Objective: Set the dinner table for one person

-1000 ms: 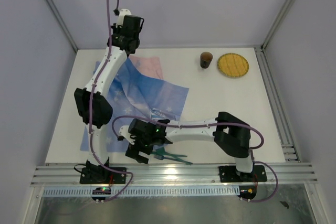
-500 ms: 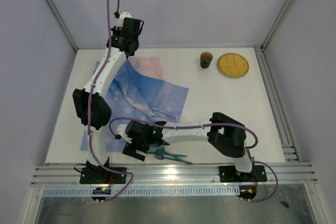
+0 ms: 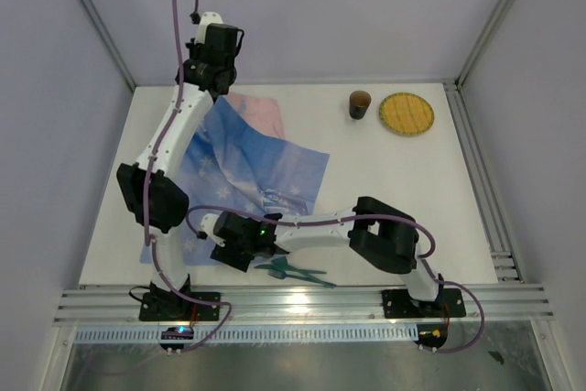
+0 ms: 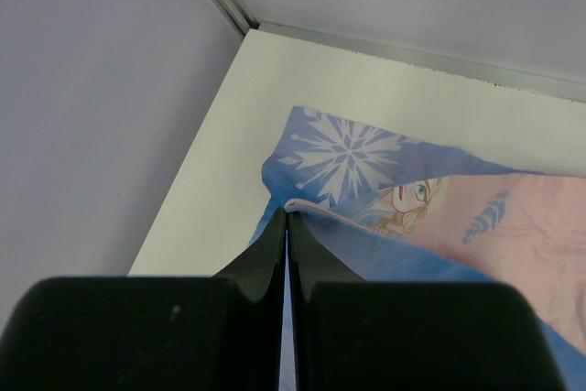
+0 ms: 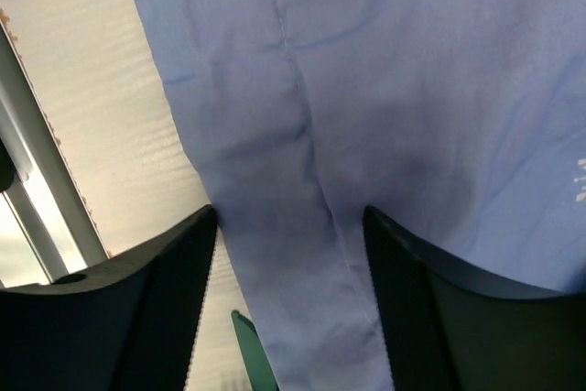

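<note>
left gripper (image 4: 287, 217) is clamping cloth (image 3: 265, 167) corner at 11 o'clock, holding it up above bench (image 3: 394, 190) | right gripper (image 5: 291, 226) is straddling cloth's 7 o'clock edge, jaws spread, holding nothing

No legible text or labels anywhere.

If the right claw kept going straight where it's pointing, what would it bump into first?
The blue cloth: the open right claw points straight at it, and it fills most of the wrist view. How much gap remains is hard to judge.
</note>
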You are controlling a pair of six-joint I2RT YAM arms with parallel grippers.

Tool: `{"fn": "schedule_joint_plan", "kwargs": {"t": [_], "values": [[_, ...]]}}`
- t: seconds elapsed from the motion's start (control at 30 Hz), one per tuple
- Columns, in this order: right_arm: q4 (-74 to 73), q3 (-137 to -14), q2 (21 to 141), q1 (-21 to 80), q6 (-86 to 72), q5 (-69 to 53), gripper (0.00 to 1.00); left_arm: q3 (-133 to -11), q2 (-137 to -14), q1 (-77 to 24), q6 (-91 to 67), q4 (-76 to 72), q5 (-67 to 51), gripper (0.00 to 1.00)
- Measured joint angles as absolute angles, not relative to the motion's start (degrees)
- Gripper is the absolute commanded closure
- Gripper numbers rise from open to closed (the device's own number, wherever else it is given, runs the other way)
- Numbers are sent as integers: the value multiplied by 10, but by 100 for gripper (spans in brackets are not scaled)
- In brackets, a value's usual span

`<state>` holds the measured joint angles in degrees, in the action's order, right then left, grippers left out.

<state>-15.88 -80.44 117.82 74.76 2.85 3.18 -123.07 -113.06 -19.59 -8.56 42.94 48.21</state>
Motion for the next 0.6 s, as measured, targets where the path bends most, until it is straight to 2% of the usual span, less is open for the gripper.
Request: {"fn": "schedule_joint_plan", "kwargs": {"t": [0.07, 0.13, 0.17, 0.6], "values": [[-157, -817, 1187, 748, 27, 32, 43, -1229, -1128, -196, -85, 429, 481, 100], [-157, -827, 1194, 748, 27, 29, 73, -1224, -1124, -196, -84, 426, 481, 100], [-157, -831, 1197, 748, 28, 28, 96, -1221, -1122, -196, -83, 426, 481, 100], [-169, -812, 1181, 747, 9, 68, 97, -1220, -1124, -196, -63, 415, 509, 100]]}}
